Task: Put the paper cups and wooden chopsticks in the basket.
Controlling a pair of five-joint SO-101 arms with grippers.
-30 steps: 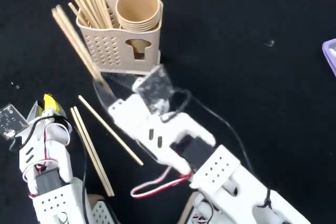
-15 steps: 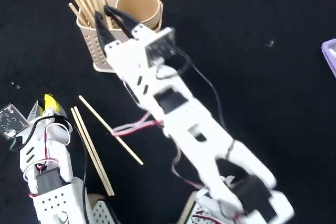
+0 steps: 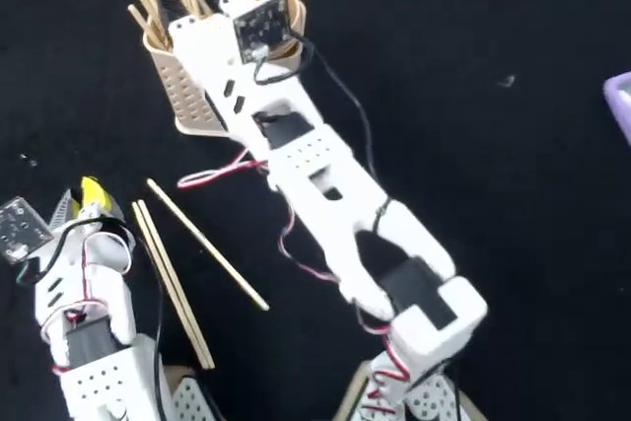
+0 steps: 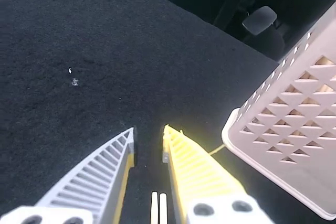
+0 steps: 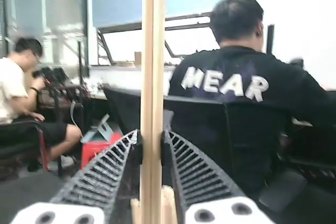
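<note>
While the right pincer [image 5: 151,132] pinches chopsticks [image 5: 151,51] over the basket [image 3: 177,96], the left pincer [image 4: 149,129] rests spread.

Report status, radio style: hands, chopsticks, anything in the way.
Right hand shut on held chopsticks, above basket. Left hand open. Paper cups in basket. Three loose chopsticks on table.

The right arm [image 3: 317,170] hides much of the basket [image 3: 185,104] and paper cups [image 3: 293,5].

Black table [image 3: 513,204], with a beige basket [image 3: 187,105] standing near its far left corner, three loose wooden chopsticks [image 3: 175,288] lying toward the front left, something purple [image 3: 621,101] at the right edge.
</note>
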